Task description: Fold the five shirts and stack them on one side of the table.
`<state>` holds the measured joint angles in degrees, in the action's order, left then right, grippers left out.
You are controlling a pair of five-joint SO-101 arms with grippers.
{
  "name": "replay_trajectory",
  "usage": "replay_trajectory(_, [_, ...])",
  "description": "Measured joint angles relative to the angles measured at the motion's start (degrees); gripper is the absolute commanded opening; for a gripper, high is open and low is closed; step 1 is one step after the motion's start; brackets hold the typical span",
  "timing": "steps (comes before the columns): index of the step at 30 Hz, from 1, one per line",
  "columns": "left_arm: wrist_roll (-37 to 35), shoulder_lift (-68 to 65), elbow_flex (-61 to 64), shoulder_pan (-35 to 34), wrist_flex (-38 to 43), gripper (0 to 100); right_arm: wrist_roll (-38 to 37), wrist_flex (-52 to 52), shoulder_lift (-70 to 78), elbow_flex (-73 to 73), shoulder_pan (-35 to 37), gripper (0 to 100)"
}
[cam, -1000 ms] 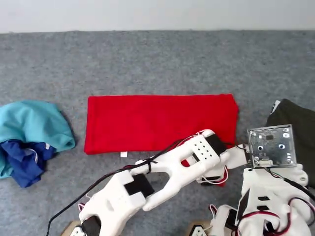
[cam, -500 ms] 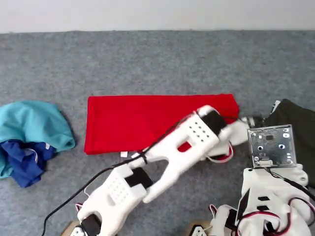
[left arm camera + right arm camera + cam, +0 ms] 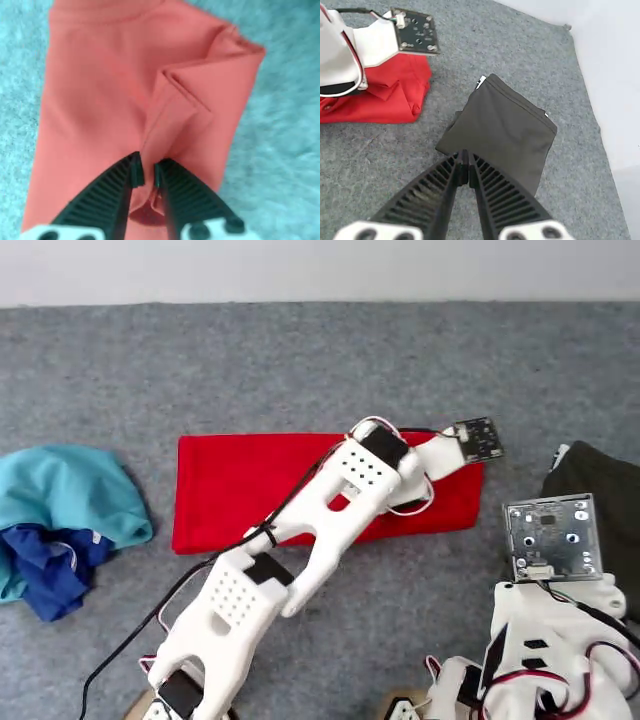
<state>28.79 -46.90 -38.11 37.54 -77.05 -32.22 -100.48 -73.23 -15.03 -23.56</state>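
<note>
Red cloth is the item in hand. The red shirt [image 3: 250,490] lies across the middle of the table [image 3: 330,360] as a long, narrow band, its sleeves already turned in. My left arm reaches over it to the end nearest the dark shirt [image 3: 505,130]. My left pincer [image 3: 146,172] is clamped on a raised ridge of red fabric at that end, with the jaws drawn nearly together and cloth between them.

**Findings, item by item**
- **Dark shirt:** folded to a compact rectangle and lying at the right side of the table, just beside the red band's end. I judge it finished, and the likely base of the stack.
- **Red shirt:** lengthwise folds are made. By my estimate the crosswise folds are not yet done, and it has not been placed on the dark one.
- **Teal shirt [image 3: 65,490]:** crumpled in a heap at the left edge of the table, untouched.
- **Blue shirt [image 3: 45,570]:** crumpled, lying partly on top of the teal one and touching it, untouched.

My right pincer [image 3: 464,160] is closed on nothing and hangs over the near corner of the dark shirt. It does not touch the cloth.

**Assessment:** I count four garments. Whether a fifth lies under another I cannot tell. One is complete, one is roughly half folded and two are not begun. No stack exists yet, so the greater part of the work is outstanding.
</note>
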Motion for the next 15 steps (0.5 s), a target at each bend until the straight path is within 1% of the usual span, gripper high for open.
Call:
replay_trajectory(4, [0.6, -1.5, -1.0, -1.8, 0.4, 19, 0.0, 0.0, 0.0, 0.0, 0.0, 1.0])
replay_trajectory(6, [-0.3, -1.7, -2.2, -2.7, 0.4, 22, 0.0, 0.0, 0.0, 0.0, 0.0, 1.0])
replay_trajectory(9, [-3.5, -1.7, -4.9, -4.1, -0.3, 23, 0.0, 0.0, 0.0, -0.2, 0.0, 1.0])
replay_trajectory(15, [-4.0, -1.7, -6.7, -7.5, -2.4, 22, 0.0, 0.0, 0.0, -0.2, 0.0, 1.0])
